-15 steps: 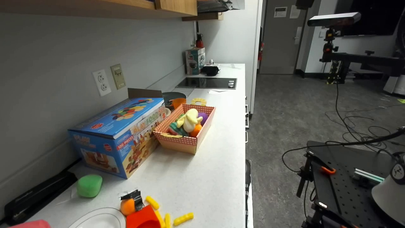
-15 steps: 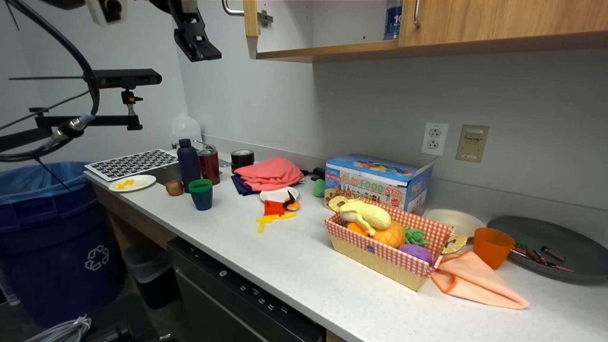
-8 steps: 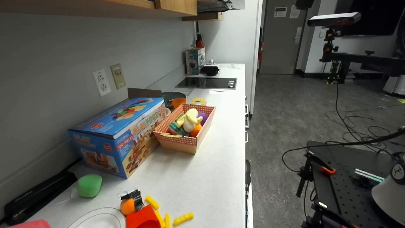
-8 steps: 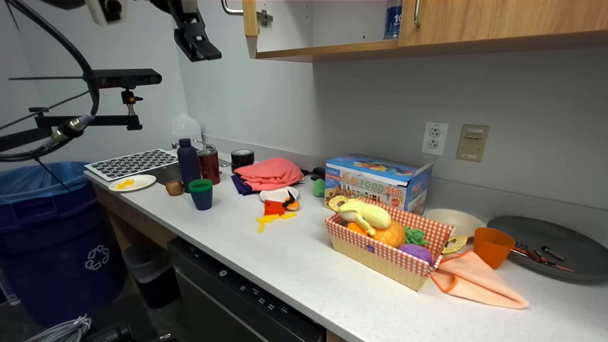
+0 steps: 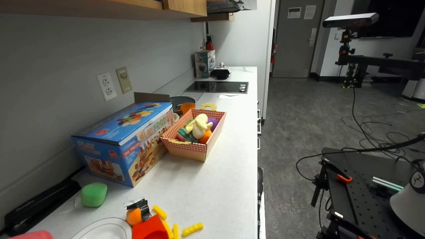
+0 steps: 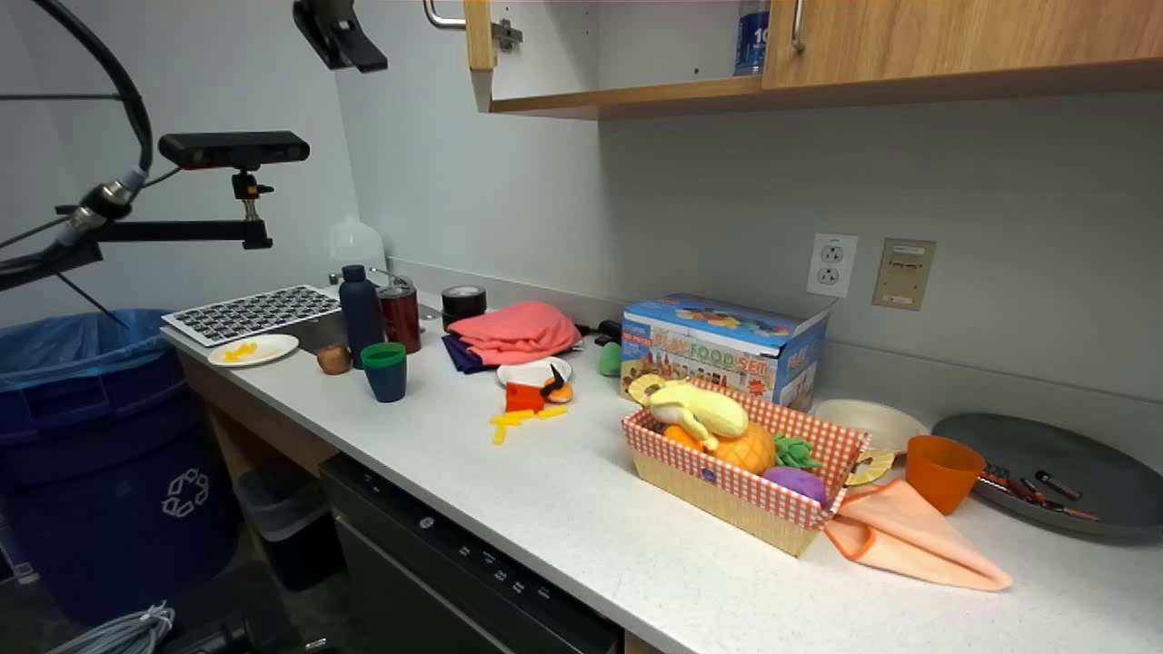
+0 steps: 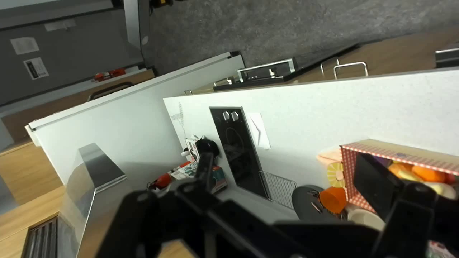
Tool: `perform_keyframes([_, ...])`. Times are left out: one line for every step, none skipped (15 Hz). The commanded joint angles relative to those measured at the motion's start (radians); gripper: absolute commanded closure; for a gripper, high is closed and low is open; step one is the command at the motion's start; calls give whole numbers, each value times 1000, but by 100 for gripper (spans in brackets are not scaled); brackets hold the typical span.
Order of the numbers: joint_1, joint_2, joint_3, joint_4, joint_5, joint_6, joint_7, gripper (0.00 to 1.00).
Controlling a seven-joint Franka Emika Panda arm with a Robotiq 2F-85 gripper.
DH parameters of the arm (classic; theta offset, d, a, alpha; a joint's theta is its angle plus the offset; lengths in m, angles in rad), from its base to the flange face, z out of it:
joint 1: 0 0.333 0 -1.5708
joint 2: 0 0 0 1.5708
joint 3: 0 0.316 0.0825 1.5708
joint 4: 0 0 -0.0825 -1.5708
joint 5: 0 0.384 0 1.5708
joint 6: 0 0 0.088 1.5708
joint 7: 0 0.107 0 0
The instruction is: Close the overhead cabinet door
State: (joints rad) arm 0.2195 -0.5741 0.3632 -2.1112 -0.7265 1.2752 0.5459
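Plainly open overhead cabinet door (image 6: pixel 480 38): seen edge-on, just right of its bar handle (image 6: pixel 443 17) in an exterior view.
Gripper (image 6: pixel 352 53): left of that handle, not touching, jaws apart.
Push: likely rightward, against the handle side.

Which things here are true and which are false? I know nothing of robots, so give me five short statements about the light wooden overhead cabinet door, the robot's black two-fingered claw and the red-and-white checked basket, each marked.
1. The light wooden overhead cabinet door stands open. True.
2. The robot's black two-fingered gripper hangs apart from that door. True: an exterior view shows a gap between them.
3. The gripper is shut. False: in the wrist view its fingers stand wide apart.
4. The red-and-white checked basket sits on the white countertop. True.
5. The basket holds nothing. False: a yellow toy banana lies in it.
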Motion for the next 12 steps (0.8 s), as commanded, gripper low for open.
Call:
perform_keyframes([11,-67,-14,84,34,5,-2,0])
perform_keyframes([2,-82,-15,101,35,24,27,0])
perform_keyframes([-2,-94,-18,117,42,43,49,0])
perform_keyframes([-4,-106,-26,115,40,81,70,0])
perform_keyframes([-7,-111,-29,119,41,121,95,0])
perform_keyframes([-9,-117,-34,116,40,170,119,0])
perform_keyframes([-9,-122,-40,109,37,227,140,0])
perform_keyframes([-10,-121,-44,107,30,287,159,0])
perform_keyframes([-14,-120,-47,100,18,353,180,0])
perform_keyframes([-18,-119,-50,96,13,419,196,0])
perform_keyframes([-23,-119,-52,92,6,485,209,0])
perform_keyframes([-29,-120,-53,85,-6,553,215,0])
